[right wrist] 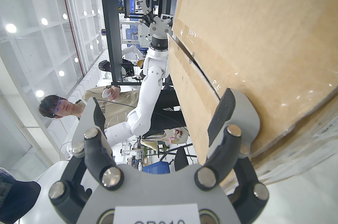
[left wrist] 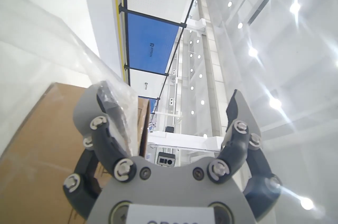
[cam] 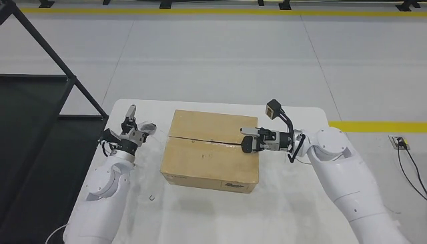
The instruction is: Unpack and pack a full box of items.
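Plain tan cardboard box [cam: 210,151], white table [cam: 287,204], grey left hand [left wrist: 171,103] with black pads [left wrist: 232,109], yellow floor stripe [cam: 200,11]

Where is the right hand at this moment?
In the top view, the right hand is open above the cardboard box, at the right end of the seam between its closed top flaps.

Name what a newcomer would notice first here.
A closed cardboard box sits in the middle of the white table, its top flaps meeting at a seam. The right gripper is open over one end of that seam, one finger against a flap. The left gripper stands open beside the box's other end, clear film clinging to one finger.
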Available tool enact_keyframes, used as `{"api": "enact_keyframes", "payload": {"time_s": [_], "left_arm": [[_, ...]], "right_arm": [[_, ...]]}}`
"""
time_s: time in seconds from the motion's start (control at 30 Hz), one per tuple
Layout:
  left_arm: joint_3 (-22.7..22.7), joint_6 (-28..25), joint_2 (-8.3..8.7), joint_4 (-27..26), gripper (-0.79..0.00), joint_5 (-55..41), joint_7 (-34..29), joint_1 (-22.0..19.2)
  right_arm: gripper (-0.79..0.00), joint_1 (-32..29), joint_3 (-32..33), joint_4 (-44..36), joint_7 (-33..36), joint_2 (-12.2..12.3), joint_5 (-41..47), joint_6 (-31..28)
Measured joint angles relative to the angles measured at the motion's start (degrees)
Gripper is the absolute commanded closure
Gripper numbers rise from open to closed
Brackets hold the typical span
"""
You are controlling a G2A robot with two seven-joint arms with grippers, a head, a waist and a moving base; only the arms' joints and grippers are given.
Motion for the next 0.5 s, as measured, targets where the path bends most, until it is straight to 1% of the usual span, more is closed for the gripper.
{"api": "enact_keyframes", "payload": {"time_s": [0.13, 0.33, 0.5], "left_arm": [[-1.5, -1.8, 0.12, -1.6, -0.785, -1.5, -1.1, 0.8], [-2.6, -3.2, 0.23, -5.3, -0.785, -0.9, -0.5, 2.7], [-3.2, -4.6, 0.27, -9.7, -0.785, 0.1, 0.4, 4.9]], "right_arm": [[-0.785, 0.0, 0.0, 0.0, 0.0, 0.0, 0.0, 0.0], [-0.785, 0.0, 0.0, 0.0, 0.0, 0.0, 0.0, 0.0], [-0.785, 0.0, 0.0, 0.0, 0.0, 0.0, 0.0, 0.0]]}}
